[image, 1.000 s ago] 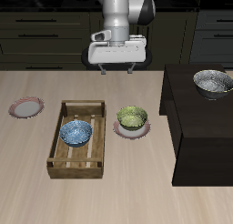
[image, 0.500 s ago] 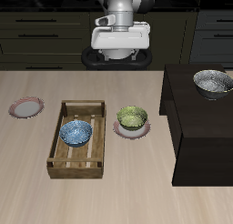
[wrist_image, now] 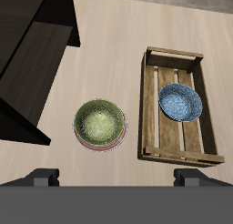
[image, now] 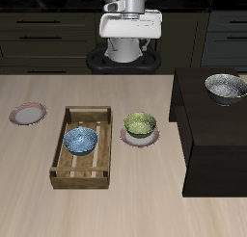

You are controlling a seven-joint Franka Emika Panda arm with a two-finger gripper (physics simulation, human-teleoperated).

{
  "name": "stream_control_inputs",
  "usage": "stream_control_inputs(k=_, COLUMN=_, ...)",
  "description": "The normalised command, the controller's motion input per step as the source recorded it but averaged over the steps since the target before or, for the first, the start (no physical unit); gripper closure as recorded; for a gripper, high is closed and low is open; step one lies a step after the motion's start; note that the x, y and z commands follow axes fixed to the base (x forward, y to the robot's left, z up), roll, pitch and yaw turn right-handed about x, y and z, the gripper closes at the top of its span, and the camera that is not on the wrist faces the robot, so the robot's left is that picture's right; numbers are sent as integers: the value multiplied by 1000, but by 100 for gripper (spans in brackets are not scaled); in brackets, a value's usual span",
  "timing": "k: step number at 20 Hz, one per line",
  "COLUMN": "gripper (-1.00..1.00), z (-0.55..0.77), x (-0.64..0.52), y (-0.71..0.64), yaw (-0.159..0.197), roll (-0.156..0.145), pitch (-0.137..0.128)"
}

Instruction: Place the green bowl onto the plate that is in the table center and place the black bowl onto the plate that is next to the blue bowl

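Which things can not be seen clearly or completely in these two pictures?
- Gripper: the wrist view's edge cuts off its fingers; in the exterior view they show in front of the arm's base.
- Dark speckled black bowl on the black cabinet: outside the wrist view.
- Small empty plate near the table's edge: outside the wrist view.
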Motion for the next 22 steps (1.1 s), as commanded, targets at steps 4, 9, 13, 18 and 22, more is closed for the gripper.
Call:
stream_control_inputs(k=4, gripper=-100, z=73, x=-27, y=33, yaw=6, roll=-7, pitch=-2)
stream_control_inputs(k=9, gripper=-100, z=200, x=130, y=12, yaw=-6, roll=-26, pitch=-15)
stream_control_inputs(k=13, gripper=-100, z=229, x=210, y=149, yaw=-34, roll=-23, pitch=8)
stream_control_inputs(k=18, gripper=-100, z=160, x=206, y=219, yaw=-29, roll=-15, pitch=21)
stream_control_inputs(k=22, gripper=-100, z=189, x=68, y=345, yaw=-16, roll=15, pitch=-11)
